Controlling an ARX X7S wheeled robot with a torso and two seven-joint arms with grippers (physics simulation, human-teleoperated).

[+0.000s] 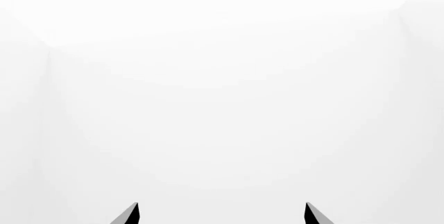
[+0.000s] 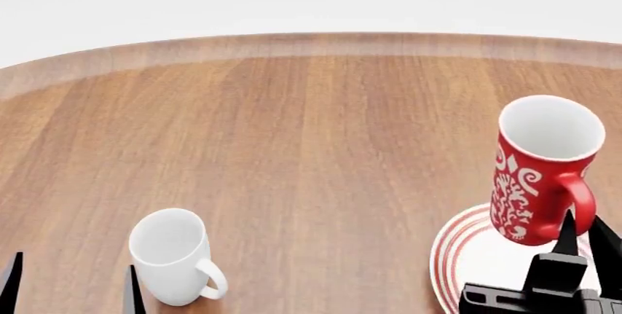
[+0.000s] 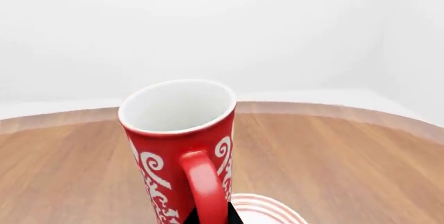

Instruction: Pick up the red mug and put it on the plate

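**Carrying the red mug over the plate**

Holding the red mug [image 2: 540, 172] by the handle, the right gripper [image 2: 581, 237] has the cup raised and tipped a little, its open mouth leaning toward the robot. The pick-up therefore looks done; what remains, judging by the head view, is to lower the mug until its base sits flat on the plate [image 2: 476, 259] and then let go. The base appears to hang over the plate's ringed rim and not over its middle, so a small shift inward may be wise before the release, and the tilt wants correcting or the tall, slim cup could topple.

In the right wrist view the mug [image 3: 182, 146] fills the foreground, its red handle running straight down to the dark fingertips, which close narrowly around it. A sliver of the plate [image 3: 267, 211] shows just below and beyond the cup.

The left gripper [image 2: 70, 285] idles near the plain white mug [image 2: 173, 254], well apart from the plate; its two fingers stand wide, with nothing between them. The left wrist view shows only those fingertips [image 1: 128, 214] against blank white
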